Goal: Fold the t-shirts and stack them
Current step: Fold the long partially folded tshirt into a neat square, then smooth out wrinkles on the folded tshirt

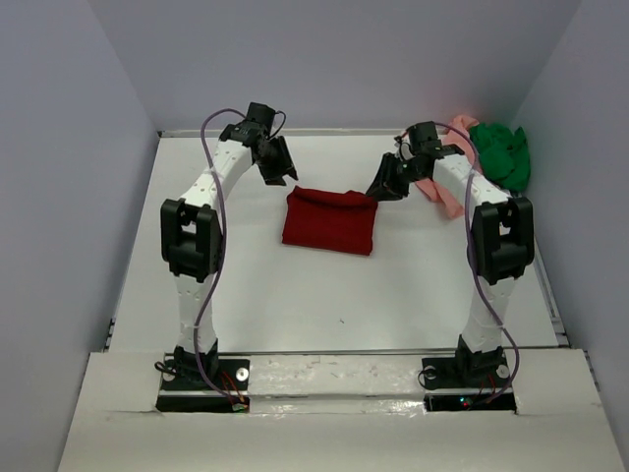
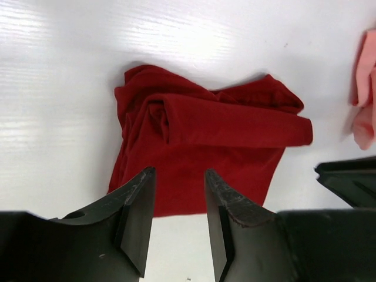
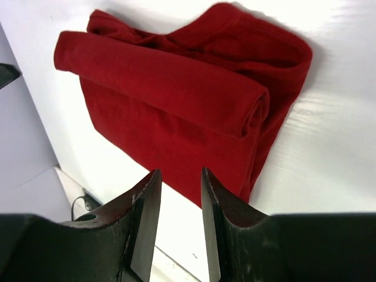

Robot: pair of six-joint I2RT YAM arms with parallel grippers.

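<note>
Red shirt (image 1: 330,220) is lying folded at the centre of the table (image 1: 295,295). Pink shirt (image 1: 444,195) and green shirt (image 1: 501,152) are sitting bunched far right. Left gripper (image 1: 275,165) and right gripper (image 1: 385,183) are hovering either side of the red shirt, jaws parted and empty. Judgement: any squaring-up is requiring even pinches on opposite edges.

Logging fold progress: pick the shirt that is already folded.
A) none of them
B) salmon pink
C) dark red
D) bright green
C: the dark red t-shirt lies folded into a rough rectangle, while the salmon pink t-shirt and the bright green t-shirt sit crumpled at the far right.
</note>
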